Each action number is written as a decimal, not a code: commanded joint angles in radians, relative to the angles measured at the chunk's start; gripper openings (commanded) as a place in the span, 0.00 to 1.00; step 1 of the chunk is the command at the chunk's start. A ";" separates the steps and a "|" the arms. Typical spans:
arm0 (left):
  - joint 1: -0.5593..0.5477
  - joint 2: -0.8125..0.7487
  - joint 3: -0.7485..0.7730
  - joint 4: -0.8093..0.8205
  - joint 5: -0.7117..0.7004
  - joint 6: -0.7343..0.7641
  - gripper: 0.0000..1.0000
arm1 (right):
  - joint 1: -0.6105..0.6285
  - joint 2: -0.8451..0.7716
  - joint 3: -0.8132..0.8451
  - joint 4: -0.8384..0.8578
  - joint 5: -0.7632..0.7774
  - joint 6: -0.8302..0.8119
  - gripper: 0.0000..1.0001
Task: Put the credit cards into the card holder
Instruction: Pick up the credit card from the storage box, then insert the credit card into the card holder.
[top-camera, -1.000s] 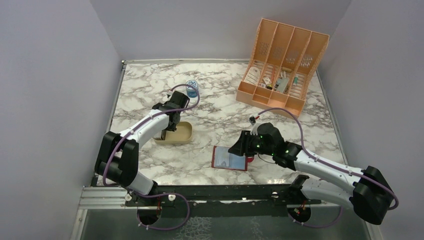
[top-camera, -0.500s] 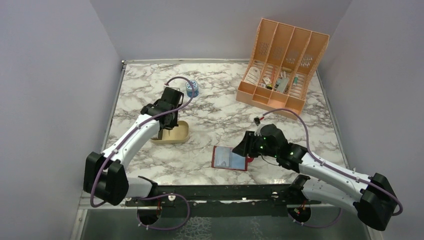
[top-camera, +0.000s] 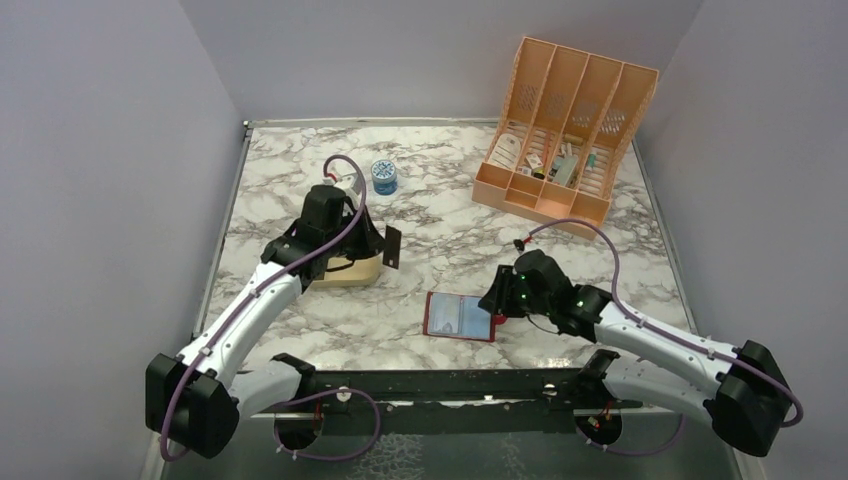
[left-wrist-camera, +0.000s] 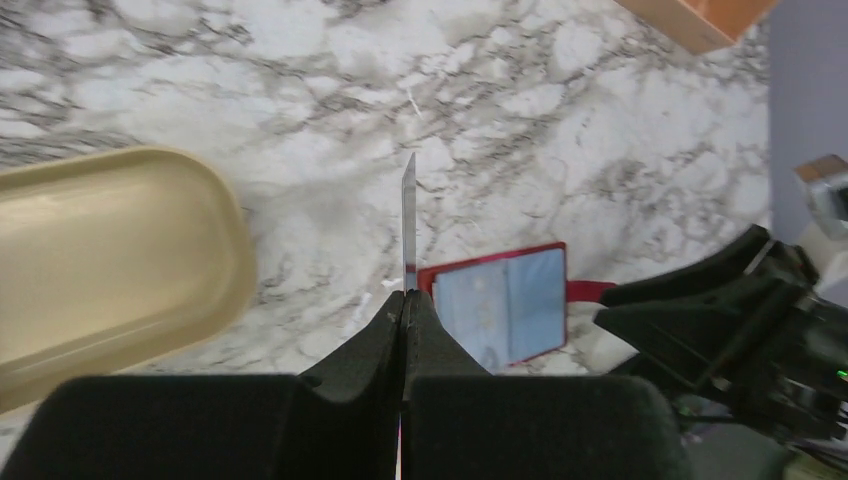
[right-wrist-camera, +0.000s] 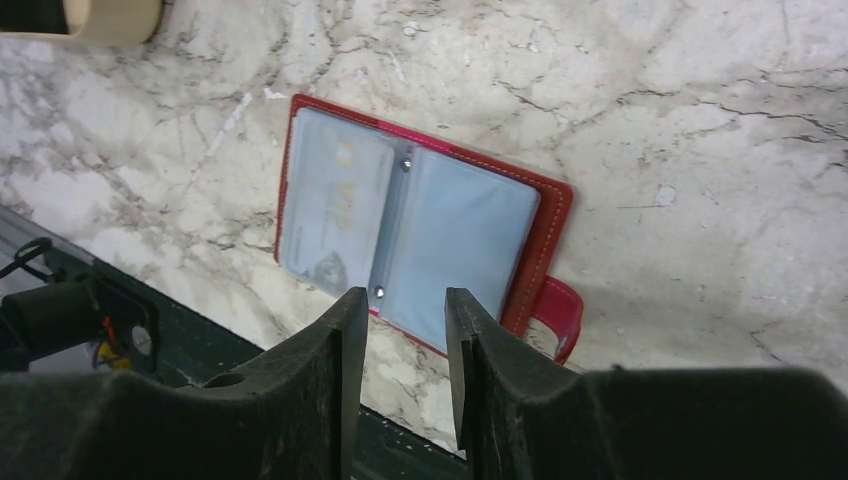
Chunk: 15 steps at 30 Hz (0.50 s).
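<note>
Left fingers (left-wrist-camera: 385, 335) pinch one credit card (left-wrist-camera: 408, 225) edge-on above the desk (top-camera: 440, 190), just right of the tan tray (left-wrist-camera: 110, 250). Right fingers (right-wrist-camera: 340, 345), spread, hover over the open card holder (right-wrist-camera: 450, 230), near centre.

Bare marble lies between the tray (top-camera: 360, 272) and the open holder (top-camera: 458, 316), so I've room to cross there with the card (left-wrist-camera: 409, 215) pinched in my left gripper (left-wrist-camera: 403, 298). My right gripper (top-camera: 493, 304) hangs over the holder's right edge, crowding that side; its left side is free. The organizer (top-camera: 560, 130) and jar (top-camera: 384, 176) sit well apart.
</note>
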 joint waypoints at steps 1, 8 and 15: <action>0.000 -0.040 -0.110 0.238 0.213 -0.198 0.00 | 0.006 0.050 0.042 -0.033 0.078 -0.021 0.34; -0.083 -0.053 -0.246 0.435 0.217 -0.334 0.00 | 0.006 0.142 0.054 -0.032 0.092 -0.032 0.32; -0.225 0.015 -0.319 0.574 0.157 -0.404 0.00 | 0.006 0.194 0.058 -0.022 0.123 -0.035 0.29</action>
